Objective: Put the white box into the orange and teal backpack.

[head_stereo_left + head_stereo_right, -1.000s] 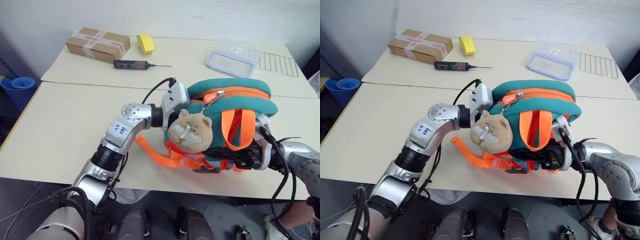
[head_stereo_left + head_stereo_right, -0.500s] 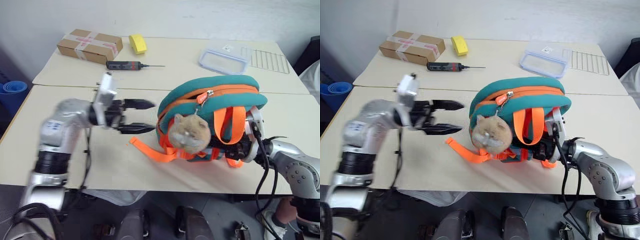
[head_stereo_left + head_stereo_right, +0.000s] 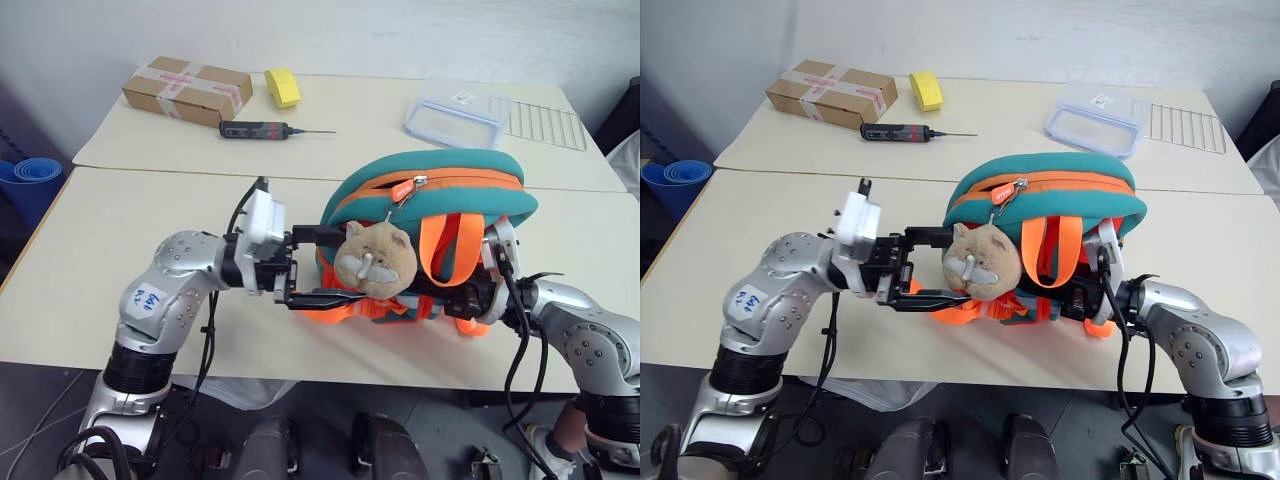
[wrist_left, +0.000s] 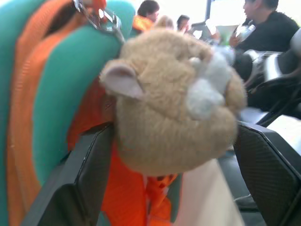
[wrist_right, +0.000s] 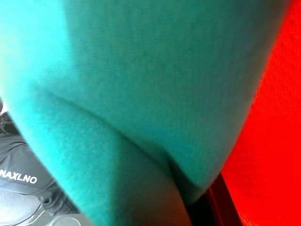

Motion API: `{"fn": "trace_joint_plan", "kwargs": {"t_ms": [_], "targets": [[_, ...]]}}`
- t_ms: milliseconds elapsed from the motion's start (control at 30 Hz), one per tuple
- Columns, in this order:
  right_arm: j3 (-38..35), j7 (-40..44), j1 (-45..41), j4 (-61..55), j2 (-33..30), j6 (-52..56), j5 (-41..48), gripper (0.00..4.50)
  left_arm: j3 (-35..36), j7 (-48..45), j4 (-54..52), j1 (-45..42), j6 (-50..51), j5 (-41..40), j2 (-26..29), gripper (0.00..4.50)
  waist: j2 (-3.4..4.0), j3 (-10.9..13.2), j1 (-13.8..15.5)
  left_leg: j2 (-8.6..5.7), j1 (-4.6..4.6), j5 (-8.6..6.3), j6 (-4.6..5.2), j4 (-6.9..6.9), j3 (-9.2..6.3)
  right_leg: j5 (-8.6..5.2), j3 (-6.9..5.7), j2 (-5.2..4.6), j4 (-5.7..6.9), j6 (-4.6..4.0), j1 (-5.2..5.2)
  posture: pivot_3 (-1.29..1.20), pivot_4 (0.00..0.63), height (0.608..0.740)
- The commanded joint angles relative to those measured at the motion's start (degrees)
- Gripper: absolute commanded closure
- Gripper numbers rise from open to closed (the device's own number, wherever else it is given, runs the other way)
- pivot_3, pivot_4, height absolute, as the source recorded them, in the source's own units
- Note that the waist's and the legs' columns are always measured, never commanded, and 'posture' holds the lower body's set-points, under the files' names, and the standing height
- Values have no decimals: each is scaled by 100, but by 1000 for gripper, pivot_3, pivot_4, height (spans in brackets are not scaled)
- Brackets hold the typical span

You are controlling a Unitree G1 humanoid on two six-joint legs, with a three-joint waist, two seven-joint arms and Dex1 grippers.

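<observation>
Left gripper [image 3: 335, 266] has its jaws spread wide around the plush charm [image 3: 374, 258] on the backpack [image 3: 440, 190], which sits on the table [image 3: 120, 240] near the front edge. Our right gripper [image 3: 470, 300] is clamped shut at the pack's 4 o'clock side, apparently on fabric. White box is at the back right of the table, next to the wire rack. Zipper [image 3: 405, 188] looks closed, running 9 to 3.
</observation>
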Motion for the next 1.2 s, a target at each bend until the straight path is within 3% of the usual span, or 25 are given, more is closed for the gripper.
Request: {"fn": "trace_joint_plan", "kwargs": {"t_ms": [33, 233, 433, 633, 833, 1000, 1200], "targets": [[-50, 19, -33, -189, -16, 52, 135, 4500, -123, 296, 52, -86, -418, 271, -289, 888, 0, 0, 12, 0, -1, 0, 0, 0, 0, 0, 0, -2, -1, 0, 0, 0, 150, 740], [-139, -22, 35, -220, -34, 63, 189, 4500, 209, 556, 18, -96, -280, -56, -488, 2575, 0, 0, 12, 2, -1, -1, 2, 1, 0, 0, 1, -9, -1, 0, 0, 0, 150, 740], [-374, -206, 187, -153, 27, 1, 280, 4500, 934, 452, -19, -44, 261, -610, 184, 3837, 0, 0, 8, 3, -1, -1, 2, 2, -2, 0, 1, -9, 0, 0, 0, 0, 150, 740], [-682, -509, 274, -107, 184, -12, 533, 4500, 1652, 176, 820, -254, 343, -573, 1292, 3914, 0, 0, 2, 4, -1, -1, 1, 2, -2, 0, -2, -4, 1, 0, -1, 0, 150, 740], [-775, -670, 489, -240, 226, -48, 656, 4500, 1329, -434, 1500, -160, 118, -172, 1931, 3914, 0, 0, -1, -3, 1, -2, 1, -15, 4, 0, -10, -1, -1, 0, -6, 0, 150, 740], [-776, -771, 656, -380, 272, -83, 706, 4500, 164, -559, 2131, 227, -1411, 1338, 1733, 3914, 1, -1, 12, -4, 16, -1, -1, -32, 19, 0, -13, -1, -3, 0, -6, 0, 150, 740], [-827, -846, 834, -478, 262, -103, 801, 4500, -264, -312, 2513, 448, -1981, 1726, 911, 3914, -2, -2, 17, -1, 11, -2, 1, -31, 18, 0, 10, -14, -2, 0, -11, 0, 150, 740]]}}
